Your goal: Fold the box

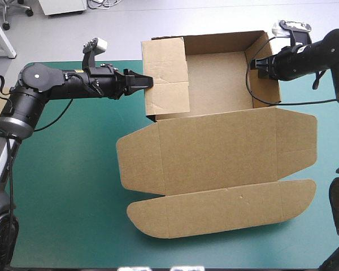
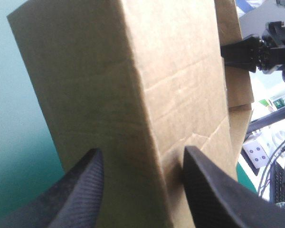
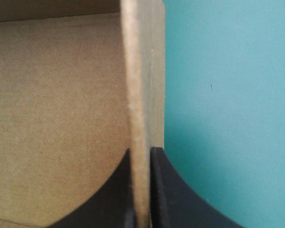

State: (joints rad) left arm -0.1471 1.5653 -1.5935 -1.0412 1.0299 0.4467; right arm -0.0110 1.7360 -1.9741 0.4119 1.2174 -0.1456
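Though perhaps loosely, grippers [image 2: 142, 151] [image 3: 141, 154] astride box [image 1: 214, 147]

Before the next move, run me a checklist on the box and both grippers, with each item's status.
1. Right gripper shut on the right wall of the box: ok.
2. Left gripper clamped on the left wall: not ok, its fingers stand apart astride it.
3. Far wall upright: ok.
4. Left wall tucked fully into the tray: cannot tell.
5. Lid flat on the teal-green cover: not ok, it hangs out above it.
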